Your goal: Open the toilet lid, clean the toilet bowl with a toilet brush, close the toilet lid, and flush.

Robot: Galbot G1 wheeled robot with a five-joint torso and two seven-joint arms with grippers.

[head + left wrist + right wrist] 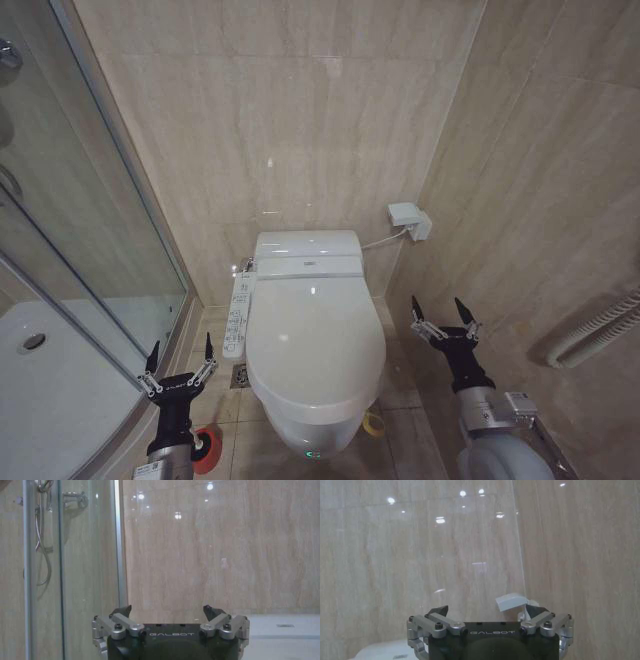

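The toilet lid [315,335] is down over the toilet bowl [310,425], which sits at the centre of the head view against the tiled back wall. The left hand [180,360] hangs at 9 o'clock of the bowl, fingers spread wide and holding nothing — beside the button panel [237,315]. The right hand [444,318] hovers at 3 o'clock, likewise spread and empty. The red brush holder [208,450] stands on the floor at 8 o'clock, just below the left hand.
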